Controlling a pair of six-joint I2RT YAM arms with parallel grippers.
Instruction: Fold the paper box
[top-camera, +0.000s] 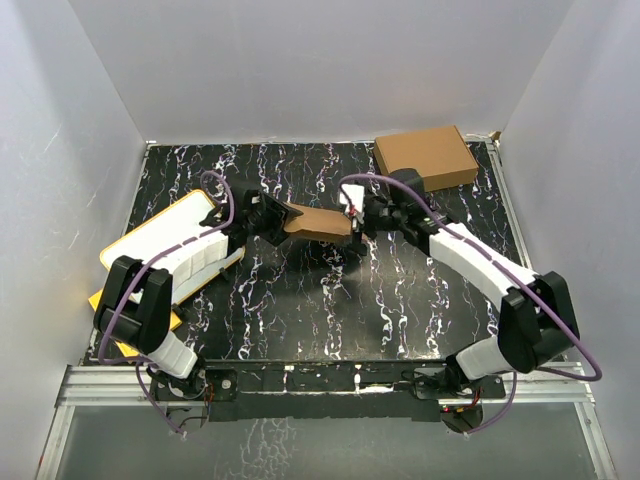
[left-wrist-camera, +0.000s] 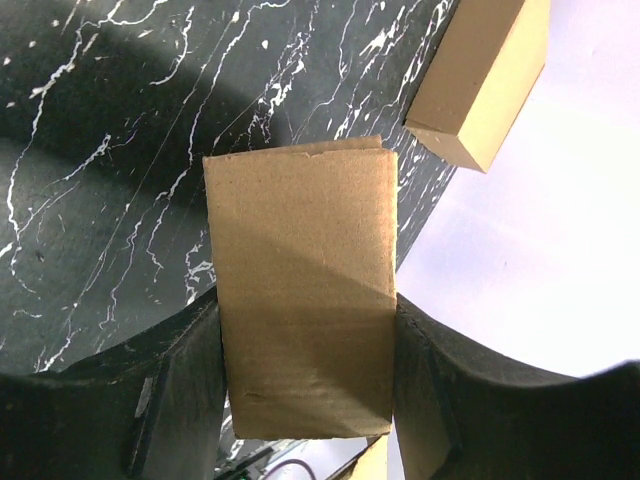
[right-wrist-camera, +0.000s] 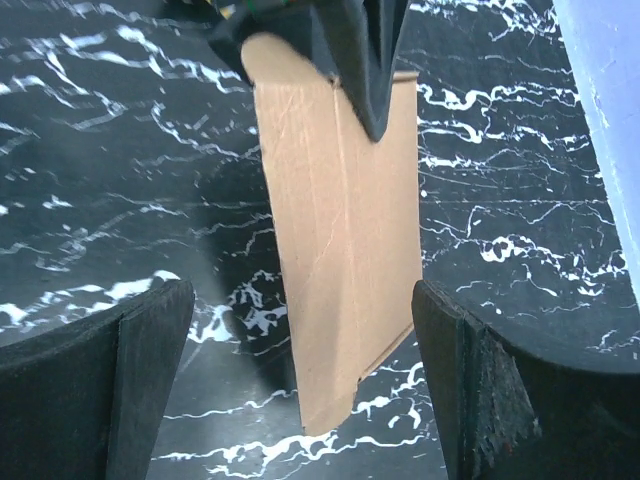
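Currently mid-fold: left end effector (left-wrist-camera: 305, 325) clenched on paper box (top-camera: 318, 222), frame centre; right end effector (right-wrist-camera: 300, 295) released, straddling free end. Next likely: pinch flap, crease.

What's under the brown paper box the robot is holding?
Only the black marbled table shows around the paper box, which is held in the left pincer. The patch of table straight below it is covered, so anything lying there cannot be seen.
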